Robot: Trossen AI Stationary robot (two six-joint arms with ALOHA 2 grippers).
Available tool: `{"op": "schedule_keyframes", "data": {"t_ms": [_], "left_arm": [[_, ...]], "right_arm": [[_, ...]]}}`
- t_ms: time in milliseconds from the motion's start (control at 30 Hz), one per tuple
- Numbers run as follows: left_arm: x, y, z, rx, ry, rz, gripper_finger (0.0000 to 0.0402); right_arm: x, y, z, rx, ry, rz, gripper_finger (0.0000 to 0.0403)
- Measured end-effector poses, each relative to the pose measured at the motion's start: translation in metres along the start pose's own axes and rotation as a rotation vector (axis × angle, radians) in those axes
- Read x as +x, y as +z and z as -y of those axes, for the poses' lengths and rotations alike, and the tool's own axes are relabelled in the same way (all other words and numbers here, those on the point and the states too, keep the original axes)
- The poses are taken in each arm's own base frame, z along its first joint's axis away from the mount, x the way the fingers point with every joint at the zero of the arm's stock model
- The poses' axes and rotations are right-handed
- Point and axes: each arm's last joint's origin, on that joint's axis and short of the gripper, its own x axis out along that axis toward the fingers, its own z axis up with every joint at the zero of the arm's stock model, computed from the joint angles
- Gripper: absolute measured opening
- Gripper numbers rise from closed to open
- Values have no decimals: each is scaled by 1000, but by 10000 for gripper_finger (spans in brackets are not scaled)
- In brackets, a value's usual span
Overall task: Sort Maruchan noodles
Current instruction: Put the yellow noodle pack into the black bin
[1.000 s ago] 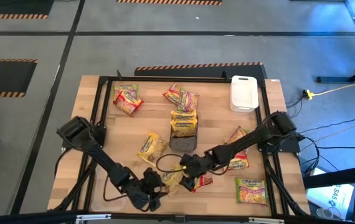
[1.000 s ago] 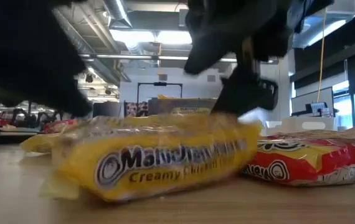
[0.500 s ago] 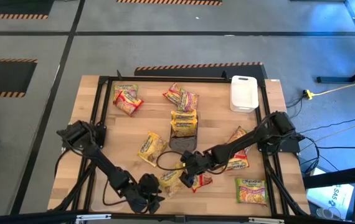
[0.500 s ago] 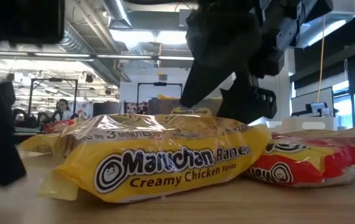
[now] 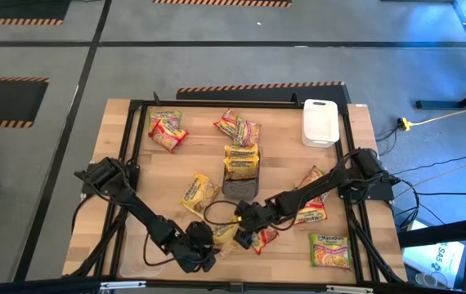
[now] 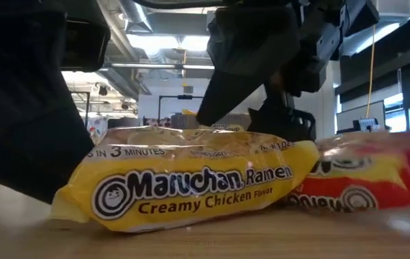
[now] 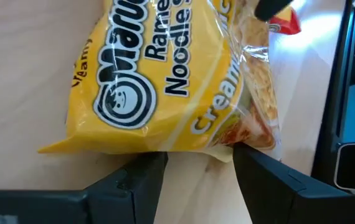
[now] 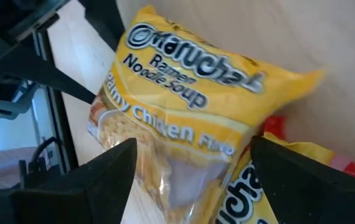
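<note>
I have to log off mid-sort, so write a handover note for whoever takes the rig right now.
Left pincer: open, at the yellow Creamy Chicken packet by the table's near edge, nothing held.
Right pincer: open, over the same packet from the other side, nothing held.
A red packet lies beside it on the right arm's side.
Other packets lie scattered over the table; yellow packets rest in the dark tray.
White tray at the far corner holds none.
Done: yellow packets grouped in the dark tray.
Left: nearly everything.
</note>
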Motion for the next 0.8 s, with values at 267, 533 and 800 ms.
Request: {"op": "schedule_keyframes", "data": {"t_ms": [267, 533, 800], "left_arm": [[0, 0, 0, 31, 0, 11, 188], [-6, -10, 6, 181, -36, 66, 188], [-13, -18, 10, 270, -51, 125, 188]], "right_arm": [[12, 1, 0, 10, 61, 17, 307], [12, 3, -7, -27, 161, 35, 307], [9, 6, -10, -51, 190, 45, 307]]}}
